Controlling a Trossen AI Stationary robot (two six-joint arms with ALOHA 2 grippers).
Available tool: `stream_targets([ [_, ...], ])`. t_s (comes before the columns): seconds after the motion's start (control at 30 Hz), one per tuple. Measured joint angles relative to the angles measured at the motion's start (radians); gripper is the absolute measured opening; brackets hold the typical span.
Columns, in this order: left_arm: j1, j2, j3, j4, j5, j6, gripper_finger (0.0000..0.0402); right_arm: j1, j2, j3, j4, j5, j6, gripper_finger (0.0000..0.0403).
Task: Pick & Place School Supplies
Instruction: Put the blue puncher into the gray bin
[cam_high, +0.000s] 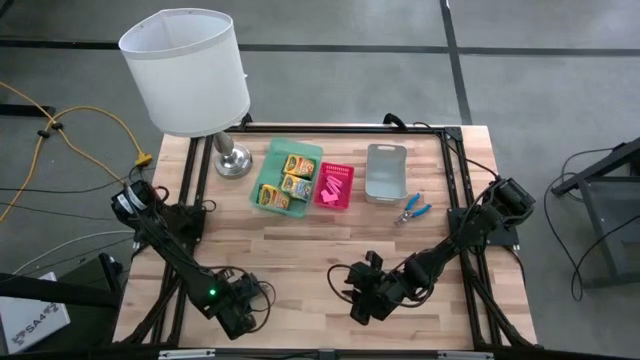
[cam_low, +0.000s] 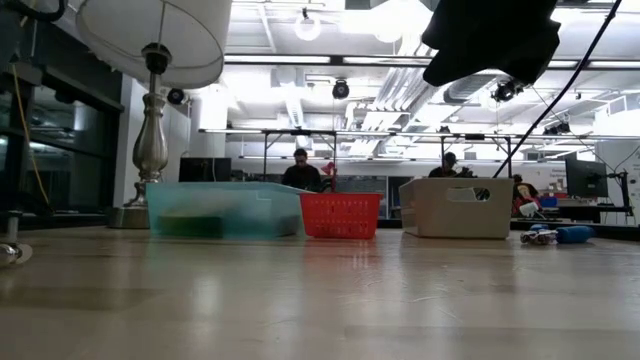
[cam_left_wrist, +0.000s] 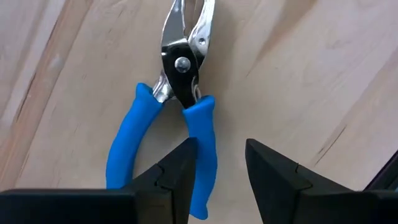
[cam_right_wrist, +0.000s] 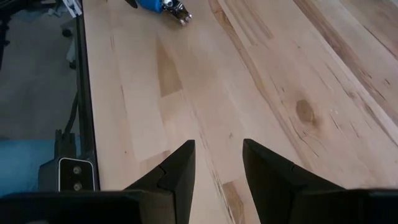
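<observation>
Three yellow-and-green crayon boxes lie in the green tray. Pink erasers fill the pink tray. One blue-handled tool lies flat on the table right of the grey tray. A second blue-handled tool lies flat on the wood under my left gripper, near the table's near left corner. That gripper is open, one finger over a handle. My right gripper is open above bare wood at the near middle. My left gripper comes from above at the tool's blue handles, its fingers pointing along them. One finger covers the free end of one handle. Whether it touches the handle, I cannot tell. The tool lies flat on the table.
A lamp with a white shade stands at the far left corner, its base beside the green tray. The three trays line the table's far middle. Bare wood stretches across the table's middle. People sit beyond the table.
</observation>
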Motion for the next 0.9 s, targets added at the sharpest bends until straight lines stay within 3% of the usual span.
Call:
stream_targets([
  [0.9, -0.004, 0.004, -0.005, -0.022, 0.031, 0.019, 0.0138, 0.002, 0.0, 0.0, 0.016, 0.0, 0.0, 0.0126],
])
